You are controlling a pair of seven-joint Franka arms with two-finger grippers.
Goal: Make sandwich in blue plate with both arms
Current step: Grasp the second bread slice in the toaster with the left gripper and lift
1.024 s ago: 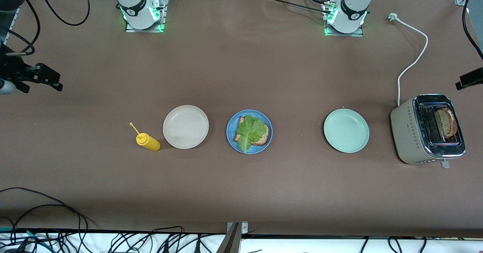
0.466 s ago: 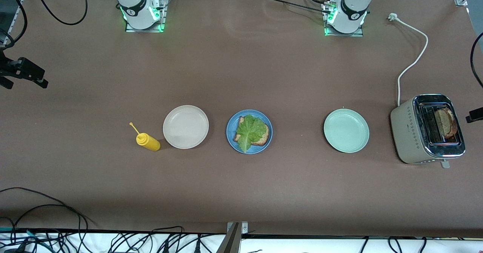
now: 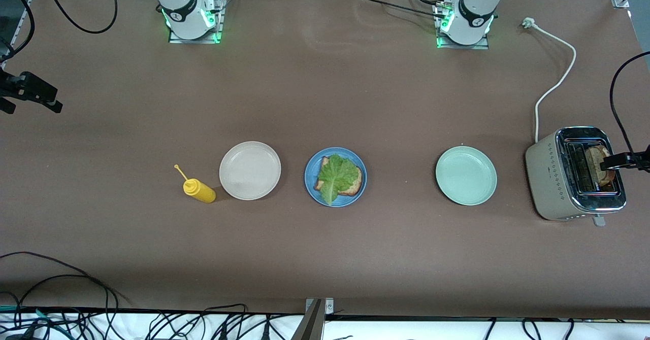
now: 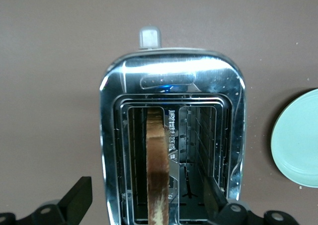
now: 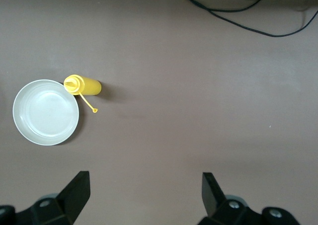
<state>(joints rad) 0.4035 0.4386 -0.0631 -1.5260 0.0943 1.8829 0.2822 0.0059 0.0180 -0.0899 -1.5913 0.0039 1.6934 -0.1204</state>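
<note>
Left end effector (image 4: 149, 205) spread over toaster (image 4: 171, 145), toast (image 4: 156, 170) between fingers. Risk: finger snags slot edge, toast crumbles. Right end effector (image 5: 144, 197) spread, waiting above desk (image 5: 198, 111).

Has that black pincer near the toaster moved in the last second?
Yes. The left pincer has come down the table's edge and now hangs open over the toaster and its toast.

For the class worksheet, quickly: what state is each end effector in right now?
Left end effector: open, holding nothing, over the toaster.
Right end effector: open, holding nothing, over bare table.
</note>
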